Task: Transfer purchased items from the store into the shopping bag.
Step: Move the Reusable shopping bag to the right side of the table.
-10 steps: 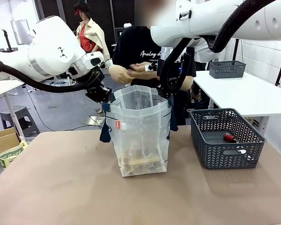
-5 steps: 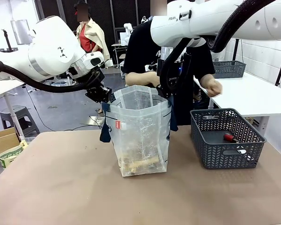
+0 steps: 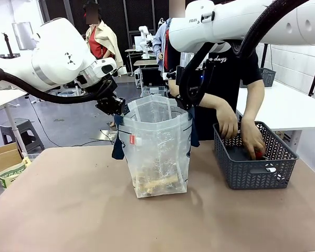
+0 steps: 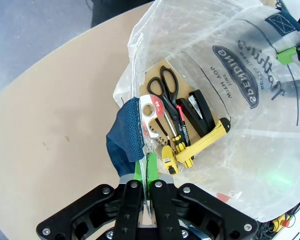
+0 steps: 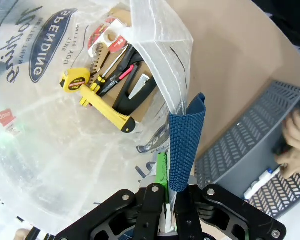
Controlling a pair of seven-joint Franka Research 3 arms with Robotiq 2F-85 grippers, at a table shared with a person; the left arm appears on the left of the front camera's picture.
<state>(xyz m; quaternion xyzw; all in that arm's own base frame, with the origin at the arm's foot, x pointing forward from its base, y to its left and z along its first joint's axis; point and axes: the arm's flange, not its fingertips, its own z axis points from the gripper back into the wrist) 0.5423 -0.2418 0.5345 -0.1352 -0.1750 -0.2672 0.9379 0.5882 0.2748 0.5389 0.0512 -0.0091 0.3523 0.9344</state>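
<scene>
1. Print on the shopping bag (image 3: 157, 152): navy oval logo, "SPENDING" legible in the left wrist view (image 4: 240, 70), with a smaller line that seems to read "TIME WITH YOU". The script beside it seems to read "Nothing". A small red tag (image 3: 132, 139) sits on the bag's left front edge. "FRA…" shows on the right arm's link (image 3: 192, 21) above the bag.
2. The bag stands upright on the table (image 3: 68, 210), mouth held wide.
3. The left gripper (image 3: 115, 107) is at the bag's upper left rim. Its green pads (image 4: 138, 172) are pressed together on the navy handle (image 4: 125, 135) and the plastic edge.
4. The right gripper (image 3: 185, 102) is at the upper right rim, hanging down from the arm overhead. Its jaws are clamped on the other navy handle (image 5: 186, 145).
5. The purchased items (image 3: 155, 181) lie on the bag's floor: black-handled scissors (image 4: 167, 85), a black stapler (image 4: 200, 107), a yellow utility knife (image 4: 207, 140), a yellow tape measure (image 5: 74, 80) and a red-white pack (image 4: 151, 115).
6. The grey basket (image 3: 283, 173) stands right of the bag, apart from it. One of the person's hands (image 3: 228, 126) is at its far rim; the other hand (image 3: 252, 144) reaches inside, onto a red item (image 3: 258, 155).
</scene>
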